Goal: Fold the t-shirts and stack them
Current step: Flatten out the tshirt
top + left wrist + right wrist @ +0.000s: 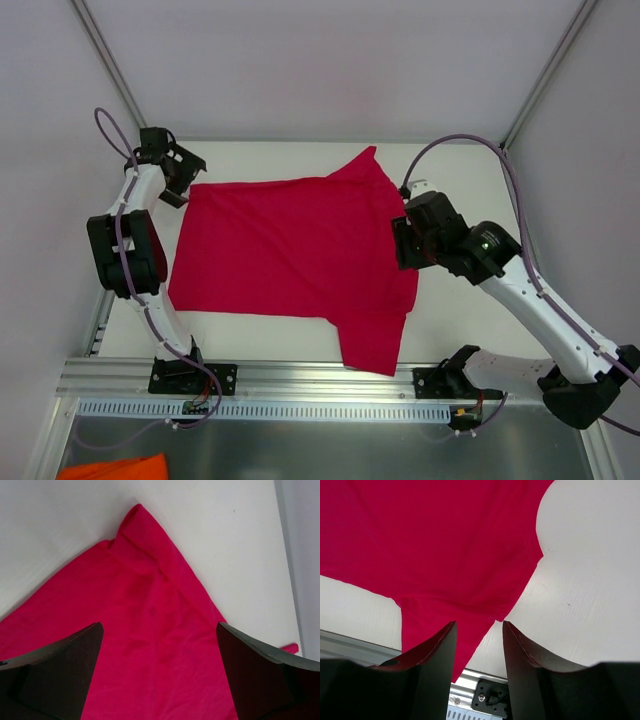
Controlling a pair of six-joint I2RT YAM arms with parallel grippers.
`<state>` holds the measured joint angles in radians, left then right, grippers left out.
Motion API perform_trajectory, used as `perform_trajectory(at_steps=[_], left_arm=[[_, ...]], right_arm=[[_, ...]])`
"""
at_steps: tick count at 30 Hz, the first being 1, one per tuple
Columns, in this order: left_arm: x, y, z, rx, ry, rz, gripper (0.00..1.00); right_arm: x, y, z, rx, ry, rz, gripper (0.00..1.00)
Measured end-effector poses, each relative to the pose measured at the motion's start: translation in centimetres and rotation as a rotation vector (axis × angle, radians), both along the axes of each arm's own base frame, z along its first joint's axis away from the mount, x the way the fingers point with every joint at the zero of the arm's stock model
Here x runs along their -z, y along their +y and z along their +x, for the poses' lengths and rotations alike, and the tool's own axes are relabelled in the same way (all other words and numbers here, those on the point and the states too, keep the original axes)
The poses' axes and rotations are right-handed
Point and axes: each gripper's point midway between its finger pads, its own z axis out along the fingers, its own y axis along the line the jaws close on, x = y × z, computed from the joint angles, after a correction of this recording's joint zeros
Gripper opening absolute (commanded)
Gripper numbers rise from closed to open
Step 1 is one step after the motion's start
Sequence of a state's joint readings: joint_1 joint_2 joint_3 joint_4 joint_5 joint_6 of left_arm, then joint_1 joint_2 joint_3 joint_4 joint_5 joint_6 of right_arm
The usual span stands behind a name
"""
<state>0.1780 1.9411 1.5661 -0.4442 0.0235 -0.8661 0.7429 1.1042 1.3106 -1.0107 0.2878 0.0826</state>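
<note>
A crimson-red t-shirt (285, 250) lies spread flat on the white table (470, 320), with one sleeve pointing to the far side and the other towards the near rail. My left gripper (184, 176) hovers at the shirt's far left corner. In the left wrist view the left gripper (160, 626) stands wide open over the t-shirt (150, 630), gripping nothing. My right gripper (406, 245) is over the shirt's right edge. In the right wrist view the right gripper (479, 623) is partly open and empty, above the near sleeve of the t-shirt (440, 545).
An aluminium rail (330, 376) carrying both arm bases runs along the near table edge. An orange cloth (112, 467) lies on the metal shelf below at the near left. White walls and metal posts (105, 55) enclose the far side.
</note>
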Motion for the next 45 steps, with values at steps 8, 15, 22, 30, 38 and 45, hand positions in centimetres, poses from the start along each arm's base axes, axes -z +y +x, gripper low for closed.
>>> perform_trajectory(at_steps=[8,15,22,30,38,45], left_arm=[[2.4,-4.2,-4.2,0.107,0.042,-0.096,0.99],[5.3,-11.3,-6.0,0.28,0.121,-0.207,0.99],[5.7,-15.6,-7.1,0.39,0.134,-0.223,0.99],[6.5,-16.3,-6.4,0.419,0.151,-0.218,0.98],[2.2,-17.1,5.1,0.45,-0.044,-0.181,0.99],[2.0,-17.1,7.8,0.443,-0.062,-0.169,0.99]], right_arm=[[0.9,1.6,0.8,-0.05,0.01,0.011,0.5],[1.5,2.3,0.6,-0.081,0.033,0.025,0.52],[3.3,3.8,0.8,-0.112,0.104,0.027,0.51],[4.0,4.4,0.6,-0.131,0.136,0.035,0.51],[4.8,3.7,-0.5,-0.138,0.15,0.04,0.5],[3.9,2.6,-1.3,-0.121,0.116,0.055,0.51]])
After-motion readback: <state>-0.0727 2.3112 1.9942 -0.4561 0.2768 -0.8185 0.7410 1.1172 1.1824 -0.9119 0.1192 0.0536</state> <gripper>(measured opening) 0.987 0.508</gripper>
